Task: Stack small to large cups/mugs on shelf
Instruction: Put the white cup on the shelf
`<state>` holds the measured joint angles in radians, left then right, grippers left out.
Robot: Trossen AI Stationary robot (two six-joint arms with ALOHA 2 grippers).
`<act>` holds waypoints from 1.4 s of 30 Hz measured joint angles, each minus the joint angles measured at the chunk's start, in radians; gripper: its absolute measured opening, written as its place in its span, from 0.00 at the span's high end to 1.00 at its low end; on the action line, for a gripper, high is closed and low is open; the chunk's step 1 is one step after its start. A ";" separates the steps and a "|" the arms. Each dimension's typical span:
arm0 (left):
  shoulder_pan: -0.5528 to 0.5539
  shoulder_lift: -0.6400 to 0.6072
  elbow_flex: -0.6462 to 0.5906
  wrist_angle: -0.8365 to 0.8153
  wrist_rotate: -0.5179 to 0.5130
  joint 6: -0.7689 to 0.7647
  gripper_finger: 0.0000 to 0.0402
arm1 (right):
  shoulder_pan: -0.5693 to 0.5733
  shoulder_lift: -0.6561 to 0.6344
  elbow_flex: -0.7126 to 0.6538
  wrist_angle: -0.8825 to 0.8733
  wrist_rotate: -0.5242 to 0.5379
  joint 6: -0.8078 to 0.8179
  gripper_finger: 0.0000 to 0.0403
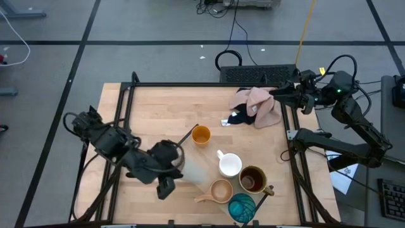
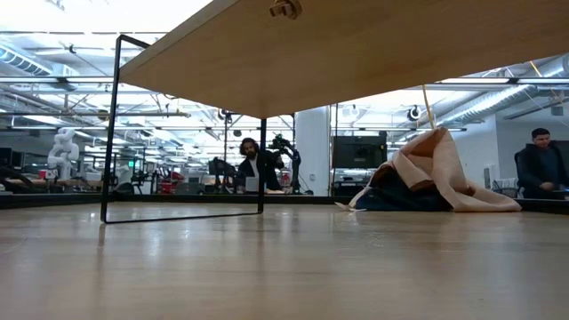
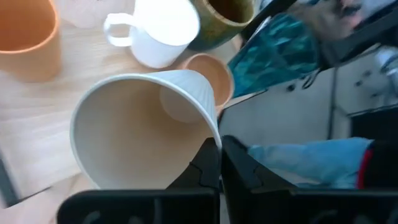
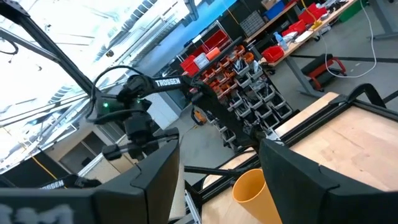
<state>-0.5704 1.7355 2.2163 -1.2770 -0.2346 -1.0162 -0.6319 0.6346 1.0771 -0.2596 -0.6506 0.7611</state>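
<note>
Pinched at its rim by the left claw (image 3: 221,163), whose fingers press together on the thin wall, a ribbed beige-grey cup (image 3: 146,124) hangs tilted over the light wooden worktop (image 1: 164,111), just beside the other cups. To seat it well, the arm should probably level the mouth before lowering. Nearby stand an orange cup (image 1: 200,135), a white handled mug (image 1: 230,165), a tan handled cup (image 1: 221,190), a dark brown handled mug (image 1: 252,179) and a teal glazed cup (image 1: 241,207). Off at the far right edge, the right claw (image 1: 276,92) waits half spread and empty.
</note>
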 joint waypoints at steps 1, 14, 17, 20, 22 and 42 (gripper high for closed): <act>0.005 0.023 0.041 -0.042 0.006 0.006 1.00 | 0.000 0.000 0.000 0.000 0.000 0.005 0.47; 0.061 0.118 0.128 -0.277 0.000 0.111 1.00 | 0.000 -0.019 0.000 -0.015 -0.003 0.011 0.47; 0.084 0.130 0.128 -0.293 0.026 0.159 1.00 | 0.000 -0.020 0.000 -0.020 -0.004 0.012 0.47; 0.110 0.144 0.128 -0.278 0.033 0.207 1.00 | 0.000 -0.019 0.000 -0.037 -0.004 0.009 0.47; 0.118 0.150 0.128 -0.280 0.065 0.248 1.00 | 0.000 -0.019 0.000 -0.054 -0.005 0.002 0.47; 0.150 0.222 0.128 -0.294 0.162 0.474 1.00 | 0.000 -0.019 0.000 -0.136 -0.004 -0.009 0.47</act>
<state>-0.4202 1.9571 2.3444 -1.5707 -0.0725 -0.5417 -0.6320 0.6151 1.0767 -0.3951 -0.6548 0.7517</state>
